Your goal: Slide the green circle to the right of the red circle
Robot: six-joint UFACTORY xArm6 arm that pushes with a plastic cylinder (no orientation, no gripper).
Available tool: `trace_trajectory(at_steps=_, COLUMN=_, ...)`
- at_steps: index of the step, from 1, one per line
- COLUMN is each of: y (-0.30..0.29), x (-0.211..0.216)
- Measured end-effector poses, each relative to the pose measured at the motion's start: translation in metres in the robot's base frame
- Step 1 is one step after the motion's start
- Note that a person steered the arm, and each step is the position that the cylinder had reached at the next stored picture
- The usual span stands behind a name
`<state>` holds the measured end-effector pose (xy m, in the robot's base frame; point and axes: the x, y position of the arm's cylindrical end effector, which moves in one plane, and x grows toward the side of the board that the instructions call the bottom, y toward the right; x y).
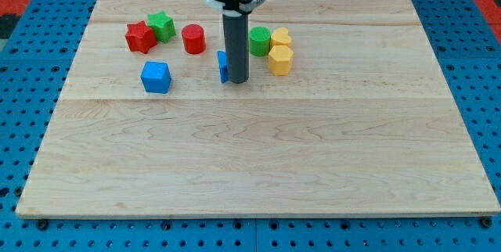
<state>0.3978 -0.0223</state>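
The green circle sits near the view's top, right of centre, touching a yellow block on its right. The red circle stands further to the view's left. My tip rests on the board between them, slightly lower, just below and left of the green circle. A blue block lies right against the rod's left side, partly hidden by it.
A yellow hexagon lies below the other yellow block. A red star and a green star sit at the view's upper left. A blue cube lies below them. The wooden board ends in blue pegboard.
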Motion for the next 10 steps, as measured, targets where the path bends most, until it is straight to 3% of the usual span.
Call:
trace_trajectory(at_steps=6, y=0.070, x=-0.064)
trace_trajectory(at_steps=7, y=0.067, x=-0.090)
trace_trajectory(at_steps=9, y=0.000, x=-0.088)
trace_trajectory(at_steps=10, y=0.013, x=-0.075)
